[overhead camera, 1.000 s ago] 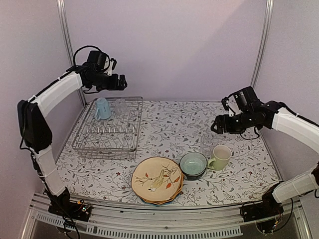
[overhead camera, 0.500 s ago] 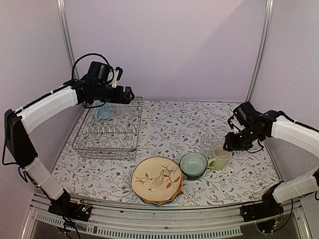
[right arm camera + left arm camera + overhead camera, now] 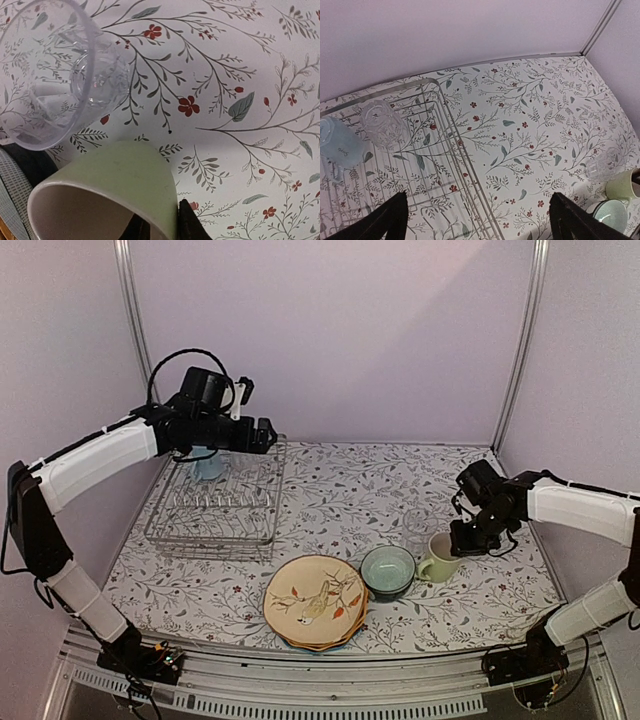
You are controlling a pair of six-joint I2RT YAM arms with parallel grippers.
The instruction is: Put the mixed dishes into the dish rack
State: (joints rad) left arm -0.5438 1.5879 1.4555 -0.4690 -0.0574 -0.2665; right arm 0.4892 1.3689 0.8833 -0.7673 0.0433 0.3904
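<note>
The pale yellow-green mug (image 3: 440, 557) stands at the right of the table, and my right gripper (image 3: 461, 539) is shut on its rim (image 3: 107, 187), one finger inside and one finger (image 3: 192, 225) outside the wall. A clear glass (image 3: 415, 525) stands just behind the mug (image 3: 55, 75). A teal bowl (image 3: 388, 571) and the tan bird-patterned plate (image 3: 315, 602), stacked on others, lie to the mug's left. The dish rack (image 3: 215, 502) holds a light blue mug (image 3: 337, 145) and a clear glass (image 3: 382, 125). My left gripper (image 3: 262, 433) hovers open and empty above the rack's far right corner (image 3: 440, 165).
The floral table cover (image 3: 340, 490) runs between the rack and the dishes. A purple back wall (image 3: 330, 340) with metal frame posts (image 3: 515, 340) closes the far side. My left forearm hides part of the light blue mug from above.
My right gripper dropped down to the yellow-green mug and closed on its rim. My left arm swung right from over the rack's back, still open.
</note>
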